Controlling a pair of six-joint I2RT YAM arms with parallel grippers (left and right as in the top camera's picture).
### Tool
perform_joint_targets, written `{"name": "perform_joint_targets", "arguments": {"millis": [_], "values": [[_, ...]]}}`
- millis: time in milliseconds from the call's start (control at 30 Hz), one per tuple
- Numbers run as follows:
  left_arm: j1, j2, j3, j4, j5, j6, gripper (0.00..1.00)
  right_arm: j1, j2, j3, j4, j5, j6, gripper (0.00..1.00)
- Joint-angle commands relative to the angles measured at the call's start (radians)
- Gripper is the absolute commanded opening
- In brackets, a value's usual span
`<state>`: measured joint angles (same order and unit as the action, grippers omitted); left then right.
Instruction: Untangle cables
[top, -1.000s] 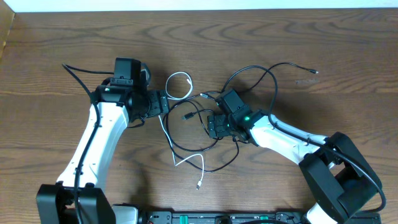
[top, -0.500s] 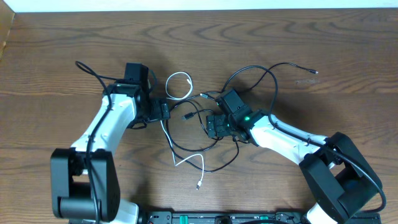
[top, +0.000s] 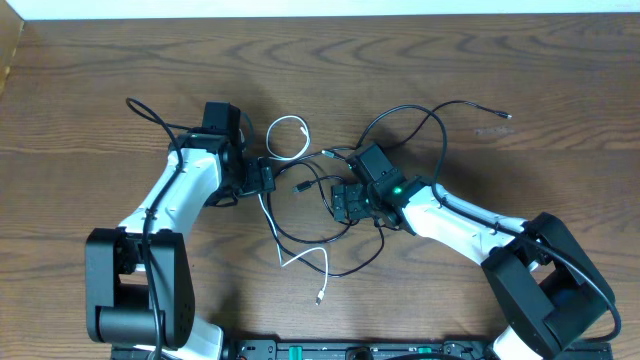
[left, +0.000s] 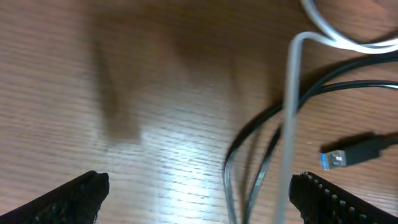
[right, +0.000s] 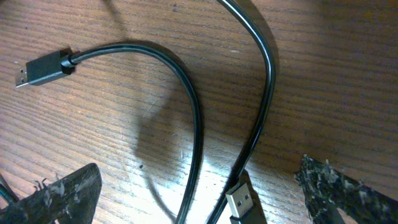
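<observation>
Near the middle of the bench (top: 90, 60), the left pincer (left: 199, 196) stands spread with the white cable (left: 289, 124) running through its gap, black cables (right: 198, 130) tangled just right of it, and the right pincer (right: 199, 190) stands spread over two of them.

You have no readable text, label, brand or number in the overhead view or in either wrist view. The black cable plug (right: 38, 70) in the right wrist view and the blue-tipped plug (left: 348, 154) in the left wrist view show plain housings with no legible marking. The equipment strip (top: 400, 351) along the bottom edge of the overhead view is too small for you to make out any lettering.
</observation>
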<state>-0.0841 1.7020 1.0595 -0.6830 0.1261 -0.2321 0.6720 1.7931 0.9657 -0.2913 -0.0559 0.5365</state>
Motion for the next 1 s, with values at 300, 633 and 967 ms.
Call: {"name": "perform_joint_targets", "arguments": {"millis": [300,633,967], "values": [[0.002,0.004,-0.007,0.011,0.054,0.006,0.98,-0.003,0.022,-0.027,-0.016,-0.003,0.005,0.99],[0.002,0.004,-0.007,0.016,0.054,0.005,0.79,-0.004,0.022,-0.027,-0.016,-0.003,0.005,0.99],[0.002,0.004,-0.009,0.023,0.053,0.005,0.95,-0.004,0.022,-0.027,-0.015,-0.003,0.005,0.99]]}}
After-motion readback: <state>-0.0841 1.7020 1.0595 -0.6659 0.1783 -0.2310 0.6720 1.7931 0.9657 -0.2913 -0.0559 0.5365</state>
